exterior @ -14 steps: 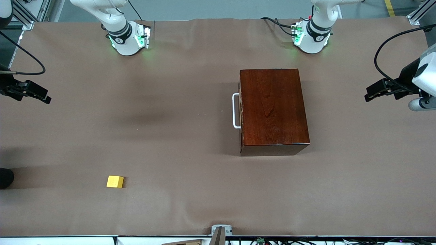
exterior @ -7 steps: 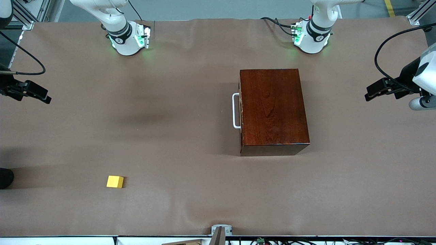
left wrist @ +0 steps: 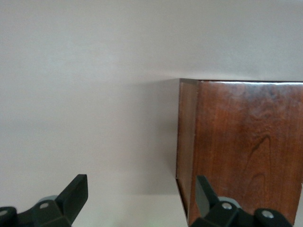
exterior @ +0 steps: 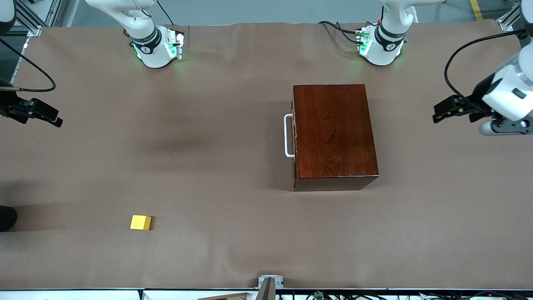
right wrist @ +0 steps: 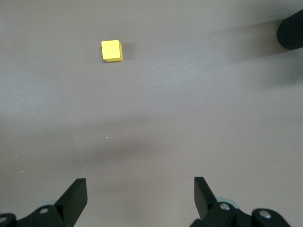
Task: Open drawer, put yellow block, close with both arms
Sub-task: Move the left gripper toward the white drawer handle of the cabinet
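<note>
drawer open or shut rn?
Shut. The drawer front sits flush with the box, only its white handle sticking out; no pale tray shows. Neither gripper touches it.

A wrinkled brown paper-like sheet covers the counter (exterior: 216,137), with a small grey metal bracket (exterior: 270,282) at the middle of its edge nearest the front camera.

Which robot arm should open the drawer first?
Probably the left. Its left gripper, open, hangs near the wooden box, whose drawer is shut, with its white handle free. The right gripper, also open, waits at the table's other end, closer to the yellow block.
</note>
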Tool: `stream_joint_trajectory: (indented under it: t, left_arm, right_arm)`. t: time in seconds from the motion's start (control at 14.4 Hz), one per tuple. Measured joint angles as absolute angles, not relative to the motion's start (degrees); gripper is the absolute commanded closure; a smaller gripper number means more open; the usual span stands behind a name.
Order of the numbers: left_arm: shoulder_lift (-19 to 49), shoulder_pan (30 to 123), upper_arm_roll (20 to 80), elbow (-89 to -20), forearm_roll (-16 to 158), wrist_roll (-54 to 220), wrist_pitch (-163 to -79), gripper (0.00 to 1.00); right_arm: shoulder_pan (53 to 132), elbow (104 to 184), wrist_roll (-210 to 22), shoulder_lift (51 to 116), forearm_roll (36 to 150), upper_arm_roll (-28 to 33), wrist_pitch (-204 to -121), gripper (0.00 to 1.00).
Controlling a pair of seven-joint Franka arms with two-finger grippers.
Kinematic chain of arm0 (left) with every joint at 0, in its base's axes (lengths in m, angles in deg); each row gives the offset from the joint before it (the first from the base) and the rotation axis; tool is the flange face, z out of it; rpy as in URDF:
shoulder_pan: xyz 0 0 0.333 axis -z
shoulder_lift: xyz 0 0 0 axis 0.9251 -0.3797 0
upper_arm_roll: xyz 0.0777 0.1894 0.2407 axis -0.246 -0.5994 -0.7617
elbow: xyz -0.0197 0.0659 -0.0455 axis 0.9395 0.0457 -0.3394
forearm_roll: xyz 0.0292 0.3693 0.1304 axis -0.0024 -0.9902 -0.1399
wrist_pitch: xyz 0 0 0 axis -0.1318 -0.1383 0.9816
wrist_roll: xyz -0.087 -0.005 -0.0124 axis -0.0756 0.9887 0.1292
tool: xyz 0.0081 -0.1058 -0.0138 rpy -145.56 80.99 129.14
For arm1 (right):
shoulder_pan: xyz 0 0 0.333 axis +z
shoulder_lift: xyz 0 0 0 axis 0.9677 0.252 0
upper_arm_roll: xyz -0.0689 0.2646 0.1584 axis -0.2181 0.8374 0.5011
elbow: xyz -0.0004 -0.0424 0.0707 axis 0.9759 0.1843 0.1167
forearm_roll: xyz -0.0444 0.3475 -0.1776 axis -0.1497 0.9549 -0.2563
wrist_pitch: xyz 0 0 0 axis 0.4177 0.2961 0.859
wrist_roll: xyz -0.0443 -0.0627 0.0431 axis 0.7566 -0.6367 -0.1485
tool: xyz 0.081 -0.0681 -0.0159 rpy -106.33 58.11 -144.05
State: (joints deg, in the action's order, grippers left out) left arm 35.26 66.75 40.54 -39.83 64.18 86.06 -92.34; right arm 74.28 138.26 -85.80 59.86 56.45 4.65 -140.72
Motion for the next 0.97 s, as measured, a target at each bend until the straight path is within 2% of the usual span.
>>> stream_joint_trajectory:
  t: [0.49, 0.97]
  left_arm:
    - [31.85, 73.98, 41.12, -39.75, 65.5, 102.24, -93.02, 0.0]
    - [26.16, 81.93, 41.26, -37.07, 65.81, 120.51, -100.34, 0.0]
  right_arm:
    - [74.28, 138.26, -85.8, 59.87, 56.45, 4.65, -140.62, 0.0]
    - [74.28, 138.26, -85.8, 59.88, 56.45, 4.66, -140.56, 0.0]
